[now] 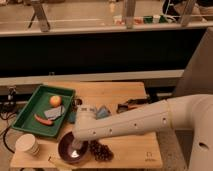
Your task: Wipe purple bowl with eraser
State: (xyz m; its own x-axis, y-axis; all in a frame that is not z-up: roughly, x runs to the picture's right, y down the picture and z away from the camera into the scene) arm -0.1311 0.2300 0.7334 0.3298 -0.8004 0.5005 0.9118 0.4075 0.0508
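Down at the table's (pixel 125 92) front edge sits the purple bowl (pixel 66 148), between the white paper cup (pixel 27 146) and a bunch of dark grapes. The gripper (pixel 76 146) reaches down over it, white arm (pixel 130 125) stretched across; how its claw is set cannot be told. Behind, a green tray (pixel 30 109) carries an orange (pixel 55 100).

One purple bowl (pixel 69 148) sits on the one wooden table (pixel 125 95) with one white paper cup (pixel 27 145) and one green tray (pixel 31 102) — the tray holds one orange fruit (pixel 55 100), one red item (pixel 43 120) and one grey piece (pixel 54 113). There is one bunch of dark grapes beside the bowl, and one arm (pixel 135 124) — its single gripper (pixel 77 145) is above the bowl.
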